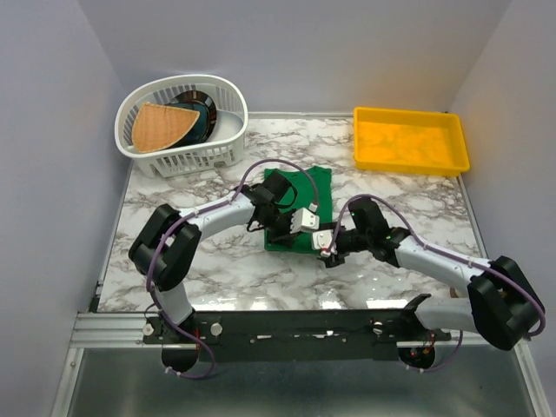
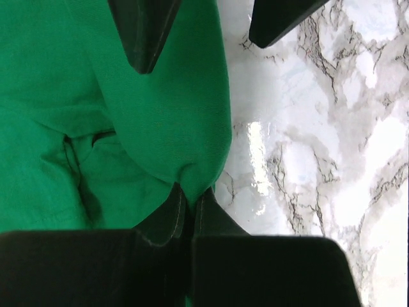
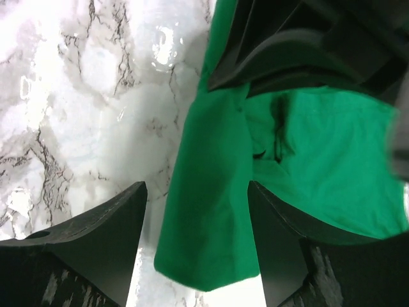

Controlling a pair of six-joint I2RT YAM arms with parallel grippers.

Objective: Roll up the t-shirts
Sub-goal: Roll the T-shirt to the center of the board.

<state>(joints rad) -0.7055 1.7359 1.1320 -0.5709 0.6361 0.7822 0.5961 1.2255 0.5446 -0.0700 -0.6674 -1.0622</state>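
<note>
Now reaches inward with both arms, elbows bent, wrists meeting over the middle of the marble table (image 1: 221, 276). Pinches a fold at the edge of the green t-shirt (image 1: 320, 184) in the left gripper (image 2: 193, 195), fingers pressed together on the cloth. Straddles the same rolled edge with the right gripper (image 3: 195, 192), fingers spread wide to either side, gripping nothing. Lies folded small at table centre, well apart from the white basket (image 1: 174, 162) and the yellow tray (image 1: 361, 139).

Left tool (image 2: 192, 201) and right tool (image 3: 196, 188) crowd the t-shirt (image 1: 306, 184); table (image 1: 226, 269) open alongside (basket (image 1: 187, 161), tray (image 1: 408, 139) far back).
</note>
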